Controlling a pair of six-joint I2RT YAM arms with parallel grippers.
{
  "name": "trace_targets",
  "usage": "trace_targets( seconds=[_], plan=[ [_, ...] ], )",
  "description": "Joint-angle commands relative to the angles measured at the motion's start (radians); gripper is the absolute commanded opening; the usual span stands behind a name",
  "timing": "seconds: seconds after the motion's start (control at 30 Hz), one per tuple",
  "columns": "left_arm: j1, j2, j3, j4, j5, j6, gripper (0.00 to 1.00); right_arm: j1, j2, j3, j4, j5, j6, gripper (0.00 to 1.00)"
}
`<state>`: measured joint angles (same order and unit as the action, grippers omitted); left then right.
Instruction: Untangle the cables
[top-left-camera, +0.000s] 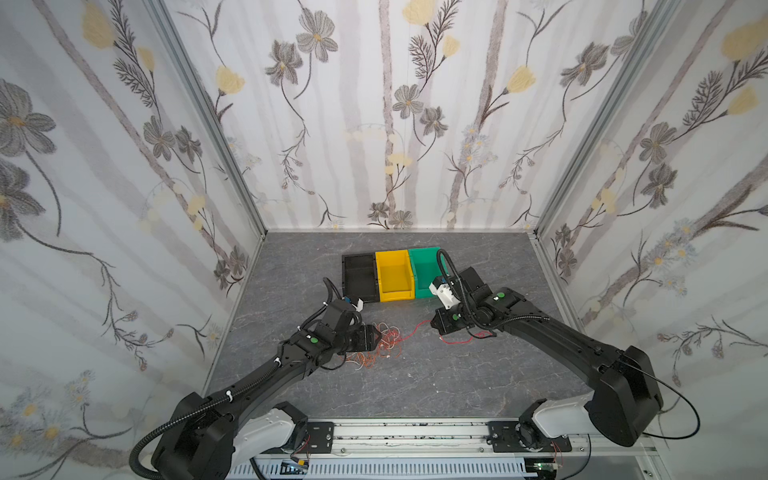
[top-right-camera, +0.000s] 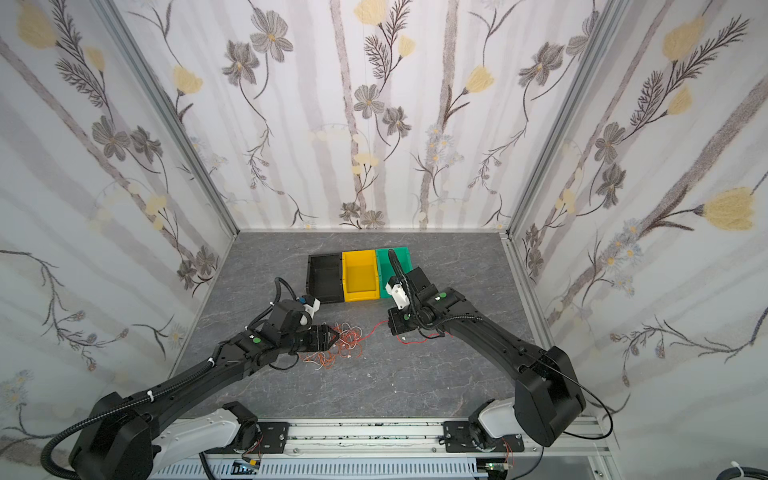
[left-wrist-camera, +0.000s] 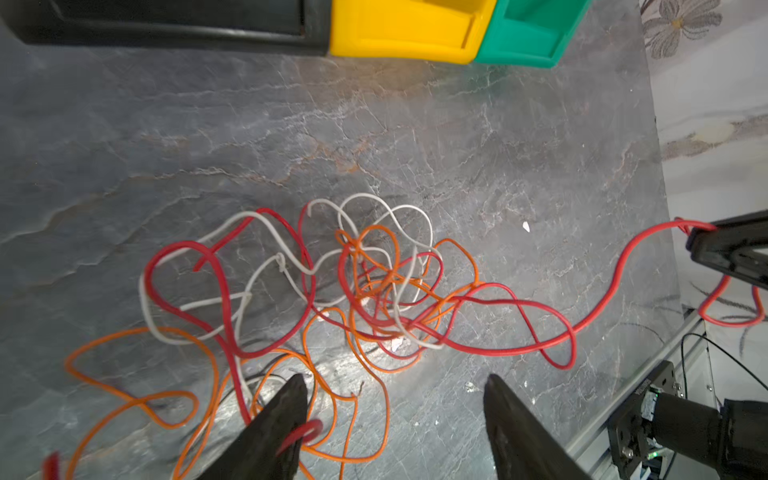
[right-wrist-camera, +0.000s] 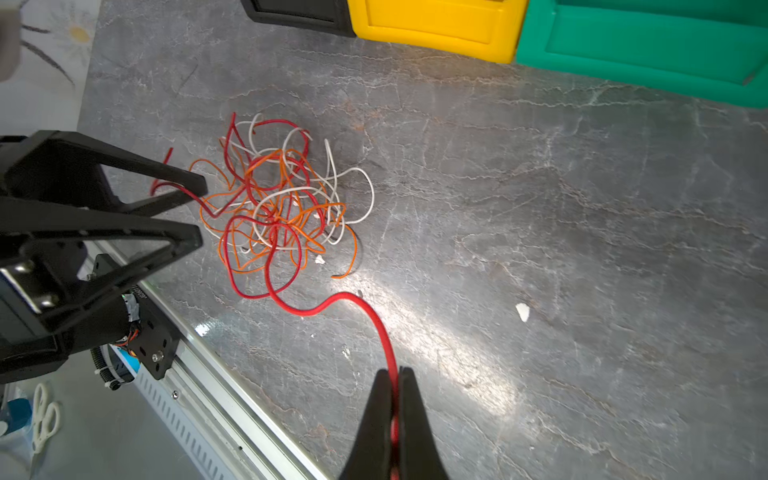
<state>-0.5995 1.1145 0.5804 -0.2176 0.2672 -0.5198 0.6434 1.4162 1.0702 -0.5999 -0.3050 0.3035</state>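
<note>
1. Right wrist view: right claw (right-wrist-camera: 392, 372) clamped on a red cable (right-wrist-camera: 381, 328), which runs ahead into the tangled cables (right-wrist-camera: 274, 208).
2. Left wrist view: left claw (left-wrist-camera: 395, 378) apart, the cables just before its tips.
3. Both top views add the red cable's tail behind the right claw.

There are three bins, namely one black bin (top-left-camera: 359, 276), one yellow bin (top-left-camera: 392, 274) and one green bin (top-left-camera: 422, 266), two grippers, the left gripper (left-wrist-camera: 395, 378) and the right gripper (right-wrist-camera: 393, 371), and one heap of cables (right-wrist-camera: 274, 218) too tangled to count.
</note>
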Motion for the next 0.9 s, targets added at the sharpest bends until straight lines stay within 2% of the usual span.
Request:
trace_targets(
  seconds=[0.0, 0.13, 0.33, 0.57, 0.73, 0.87],
  plan=[
    [-0.017, 0.016, -0.018, 0.083, 0.014, 0.009, 0.68, 0.012, 0.019, 0.014, 0.044, -0.036, 0.021, 0.0],
    [-0.025, 0.048, -0.04, 0.123, -0.003, 0.001, 0.68, 0.017, 0.028, 0.013, 0.073, -0.071, 0.034, 0.0],
    [-0.026, 0.102, -0.035, 0.16, -0.056, -0.044, 0.67, 0.056, 0.038, 0.02, 0.078, -0.122, -0.01, 0.0],
    [-0.012, 0.16, -0.042, 0.168, -0.108, -0.068, 0.64, 0.114, 0.035, 0.018, 0.084, -0.123, -0.062, 0.0],
    [-0.004, 0.182, -0.048, 0.144, -0.171, -0.096, 0.55, 0.117, 0.019, 0.019, 0.091, -0.126, -0.073, 0.0],
    [-0.002, 0.13, -0.062, 0.094, -0.233, -0.119, 0.46, 0.117, -0.003, 0.017, 0.087, -0.111, -0.081, 0.0]
  ],
)
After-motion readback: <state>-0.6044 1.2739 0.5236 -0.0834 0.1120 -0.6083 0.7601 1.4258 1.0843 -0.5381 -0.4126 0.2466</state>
